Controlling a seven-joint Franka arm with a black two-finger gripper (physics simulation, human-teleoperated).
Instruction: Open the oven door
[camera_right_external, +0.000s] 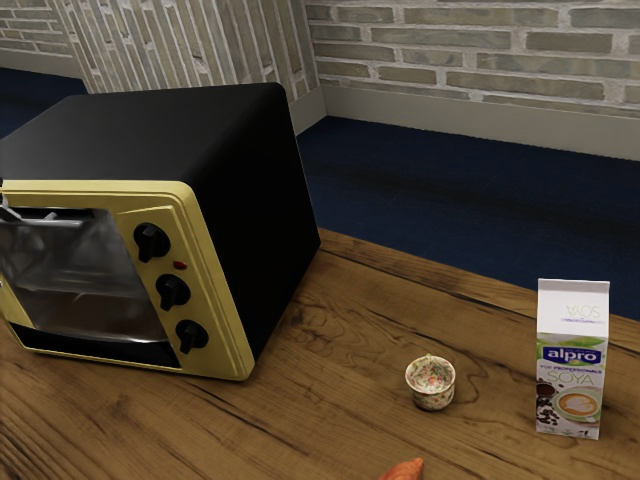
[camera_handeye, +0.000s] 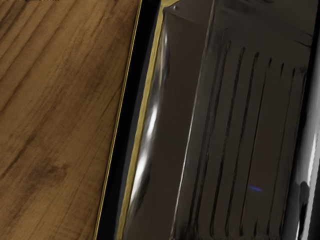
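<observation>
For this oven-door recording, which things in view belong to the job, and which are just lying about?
Part of the job:
- yellow-fronted black toaster oven
- its glass door
- the shiny bar along the door, apparently its handle

Just lying about:
- alpro soya carton
- small floral-patterned cup
- orange item, cut off by the exterior view's lower edge, unidentifiable

- Wall: faced in pale, grey-beige brick, laid in level courses; a further stretch is finished in brick seen upright.
- Skirting: light in tone, run along the wall's foot and carried into a corner.
- Floor: coloured deep blue — darker bands noted.
- Table: surfaced in brown wood, marked by strong grain and dark lines.
- Light: subdued — the brick is lit more brightly than the floor.
</observation>
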